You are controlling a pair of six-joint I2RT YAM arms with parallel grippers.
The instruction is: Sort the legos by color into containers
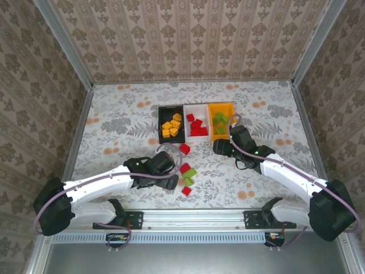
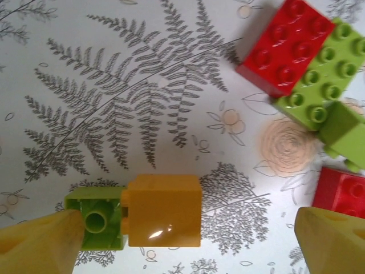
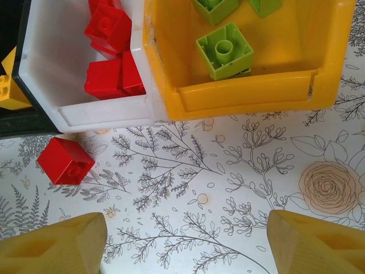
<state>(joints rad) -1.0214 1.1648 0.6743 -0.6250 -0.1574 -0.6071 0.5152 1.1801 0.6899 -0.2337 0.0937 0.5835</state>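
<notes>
Three containers stand side by side: a black bin (image 1: 171, 123) with yellow legos, a white bin (image 1: 195, 121) (image 3: 85, 114) with red ones, and an orange-yellow bin (image 1: 221, 120) (image 3: 245, 91) with green ones (image 3: 225, 50). My left gripper (image 1: 169, 165) (image 2: 185, 228) is open. Between its fingers, on the table, lies a yellow lego (image 2: 163, 210) joined to a green lego (image 2: 96, 217). The left finger (image 2: 34, 245) is near the green one. My right gripper (image 1: 221, 147) (image 3: 188, 240) hangs open over bare cloth just in front of the bins.
A loose red lego (image 1: 184, 148) (image 3: 65, 161) lies in front of the white bin. A cluster of red (image 1: 185, 168) (image 2: 285, 45) and green (image 1: 191, 172) (image 2: 322, 85) legos sits right of my left gripper, with another red lego (image 1: 186, 190) nearer the front rail.
</notes>
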